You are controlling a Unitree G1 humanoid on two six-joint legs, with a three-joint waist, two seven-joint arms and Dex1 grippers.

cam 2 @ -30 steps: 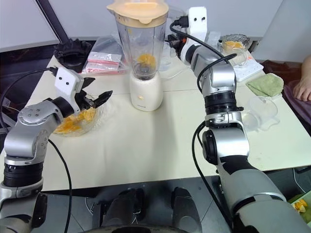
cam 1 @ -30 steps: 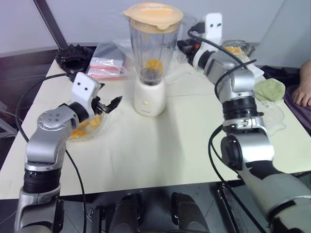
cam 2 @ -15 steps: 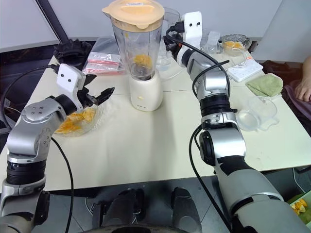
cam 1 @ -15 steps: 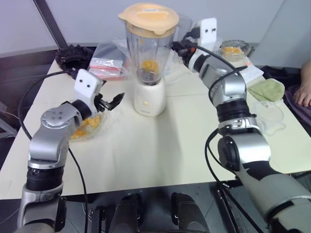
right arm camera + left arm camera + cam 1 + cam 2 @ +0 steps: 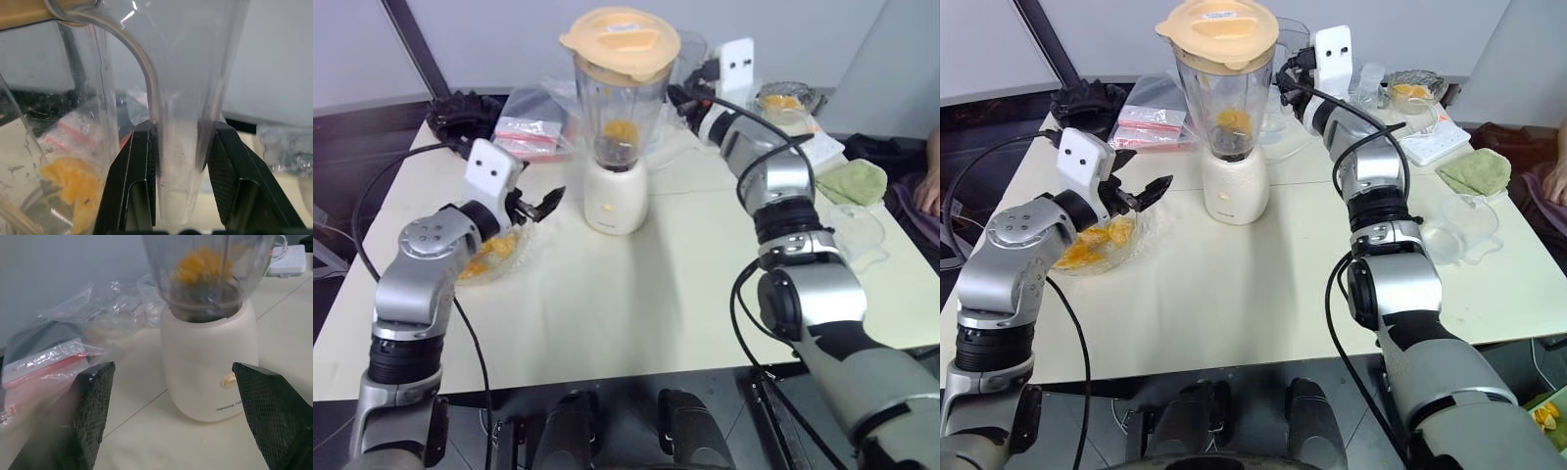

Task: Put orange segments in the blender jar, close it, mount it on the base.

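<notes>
Your blender jar (image 5: pixel 1224 98) sits on the base (image 5: pixel 1232 186) at the far middle of the table (image 5: pixel 1263 284), its pale orange lid (image 5: pixel 1219 22) on and orange segments (image 5: pixel 1229 121) inside. Your right gripper (image 5: pixel 178 147) pinches the jar's clear handle (image 5: pixel 182 122) from the right. Your left gripper (image 5: pixel 1141 194) hangs spread, empty, left of the base, over a glass bowl (image 5: pixel 1087 253) holding more segments. The base carries small lettering (image 5: pixel 229 406), possibly "Joyoung"; the blur leaves it uncertain.

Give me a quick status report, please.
Left tool open, idle. Right tool clamped on blender jar handle. Jar lidded, seated on base. Nothing blocking.
</notes>
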